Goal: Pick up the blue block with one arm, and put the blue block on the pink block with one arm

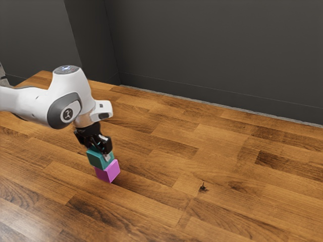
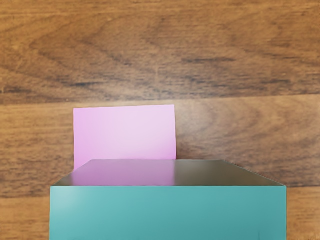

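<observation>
The blue block (image 1: 96, 159), a small teal-tinted cube with flat, plain faces, hangs in the black two-finger gripper (image 1: 101, 152) of the white arm (image 1: 55, 103). From the exterior view the fingers press its upper part from two sides, so the grip is closed on it. It sits directly over the pink block (image 1: 108, 172), a magenta cube of like size on the plank-patterned wooden table (image 1: 227, 166). It is shifted a little toward the exterior view's left, and I cannot tell whether the two touch.

In the wrist view, the blue block (image 2: 167, 212) looms just under the hand, its top face an even teal and its side dark. The pink block (image 2: 125, 132) shows past its far edge, partly covered.

I'd judge the cube light and rigid, with sharp edges and smooth sides that could slip. Opposite flat faces, as taken now, look like the right hold. Being off-centre, it may sit overhanging once let go.
</observation>
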You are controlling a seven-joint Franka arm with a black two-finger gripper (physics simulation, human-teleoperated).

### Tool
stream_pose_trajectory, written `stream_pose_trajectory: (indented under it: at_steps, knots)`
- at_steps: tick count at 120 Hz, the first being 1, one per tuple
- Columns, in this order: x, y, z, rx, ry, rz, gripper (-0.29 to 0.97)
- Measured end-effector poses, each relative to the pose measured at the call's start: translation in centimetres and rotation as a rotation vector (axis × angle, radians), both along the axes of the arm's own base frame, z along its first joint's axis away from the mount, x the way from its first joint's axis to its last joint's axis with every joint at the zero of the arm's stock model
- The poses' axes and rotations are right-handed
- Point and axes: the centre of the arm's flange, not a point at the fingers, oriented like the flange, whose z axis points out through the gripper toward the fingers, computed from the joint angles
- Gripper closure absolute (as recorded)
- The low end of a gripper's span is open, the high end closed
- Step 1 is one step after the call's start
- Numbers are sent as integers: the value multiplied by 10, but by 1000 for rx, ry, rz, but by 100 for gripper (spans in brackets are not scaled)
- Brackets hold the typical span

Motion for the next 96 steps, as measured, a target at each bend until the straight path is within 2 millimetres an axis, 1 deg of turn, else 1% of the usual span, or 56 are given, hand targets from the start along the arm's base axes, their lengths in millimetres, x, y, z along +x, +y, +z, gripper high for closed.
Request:
stream_pose_trajectory:
  at_steps: [15, 21, 31, 44, 59, 72, 85, 91, 96]
  knots:
    - [0, 4, -2, -6, 2, -41, 36]
    - [0, 9, -1, -8, -1, -49, 36]
    - [5, 24, -3, 5, -1, -48, 36]
    - [17, 45, 1, 15, -16, -31, 36]
    - [16, 60, -1, -12, -15, -7, 36]
    - [13, 64, 0, -47, -13, 13, 36]
    - [14, 66, -5, -70, -2, 41, 36]
    - [16, 63, -9, -75, 6, 44, 36]
    - [19, 55, -12, -77, 11, 35, 36]
